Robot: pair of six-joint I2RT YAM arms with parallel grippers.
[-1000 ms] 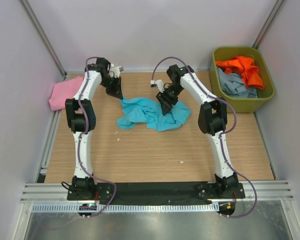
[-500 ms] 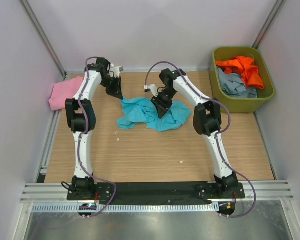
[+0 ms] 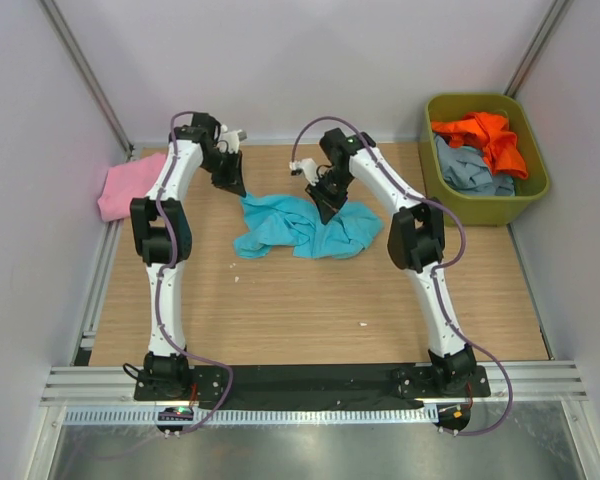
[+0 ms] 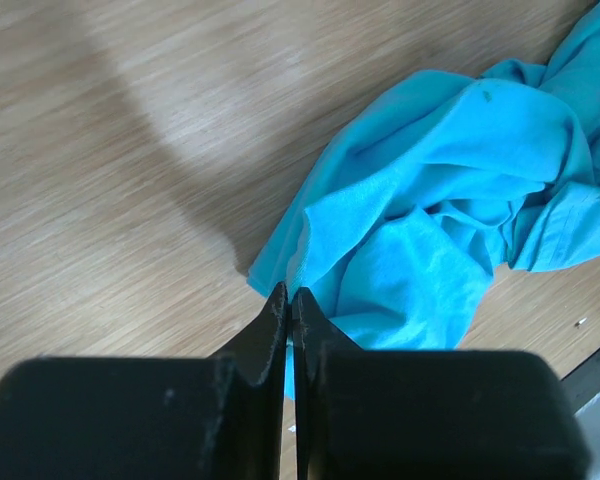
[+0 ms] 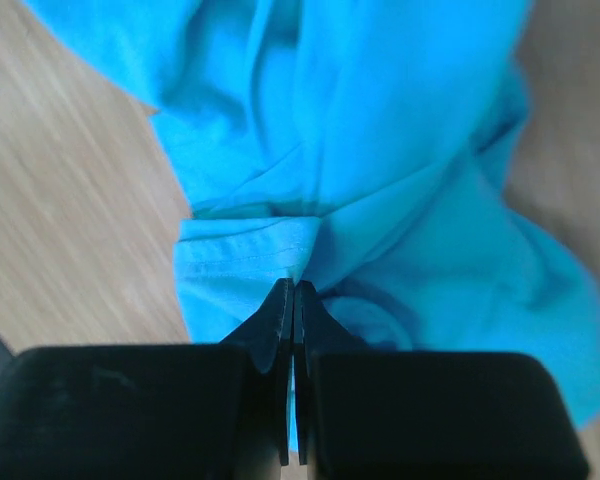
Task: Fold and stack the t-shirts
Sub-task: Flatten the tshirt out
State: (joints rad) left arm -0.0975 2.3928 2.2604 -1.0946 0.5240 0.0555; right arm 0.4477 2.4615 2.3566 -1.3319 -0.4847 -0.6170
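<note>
A crumpled turquoise t-shirt (image 3: 298,230) lies on the wooden table at mid-back. My left gripper (image 3: 232,186) is at the shirt's back-left corner, its jaws shut on the cloth's edge (image 4: 298,262). My right gripper (image 3: 327,208) is down on the shirt's middle, shut on a pinched fold with a stitched hem (image 5: 250,248). In the right wrist view the turquoise t-shirt (image 5: 400,150) fills most of the frame. A pink t-shirt (image 3: 130,186) lies at the table's left edge. An orange t-shirt (image 3: 482,134) and a grey-blue one (image 3: 468,172) sit in the bin.
The olive-green bin (image 3: 535,188) stands at the back right corner. Grey walls close in the table on both sides and at the back. Bare wood (image 3: 310,310) stretches from the shirt to the arm bases. A black strip (image 3: 310,380) runs along the near edge.
My right gripper has closed on a fold of the turquoise shirt. The left arm has not moved.
</note>
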